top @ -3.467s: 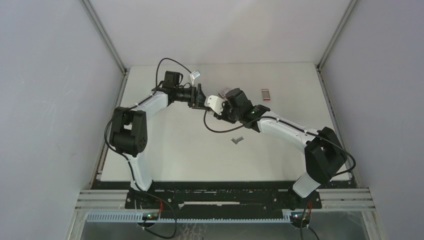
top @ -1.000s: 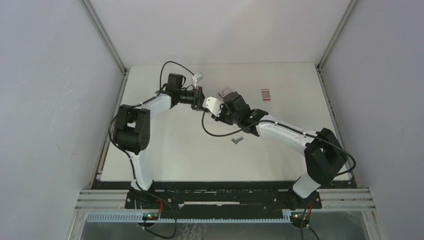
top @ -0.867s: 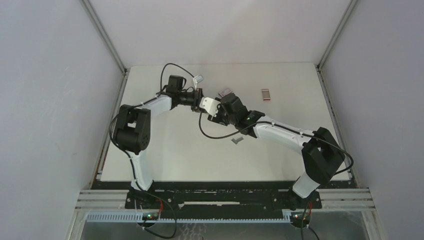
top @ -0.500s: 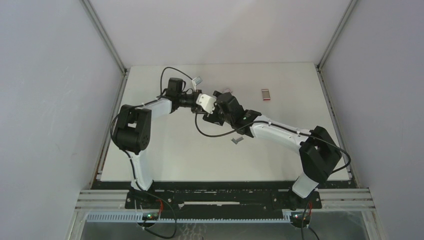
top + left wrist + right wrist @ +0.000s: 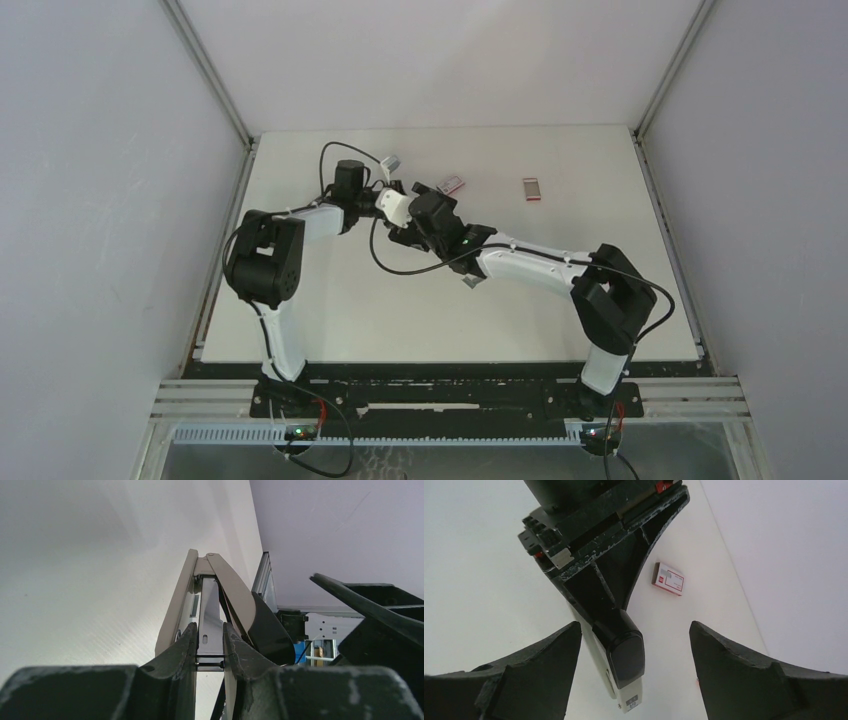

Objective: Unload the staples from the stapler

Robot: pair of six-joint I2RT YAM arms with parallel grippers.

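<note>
Both wrist views show the left gripper (image 5: 209,647) clamping the stapler (image 5: 210,597); its end lies between the right gripper's (image 5: 634,625) parted fingers.

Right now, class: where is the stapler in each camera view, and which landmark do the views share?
Left wrist: stapler centre, clamped in the left gripper, pointing away.
Right wrist: lower centre, between the fingers of the open right gripper.
Top external: hidden where both grippers meet, left of centre.
Shared landmark: the left gripper, in all three.

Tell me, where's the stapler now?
Top view: the stapler is clamped in the left claw, far centre-left of table, its end inside the open right claw.
</note>
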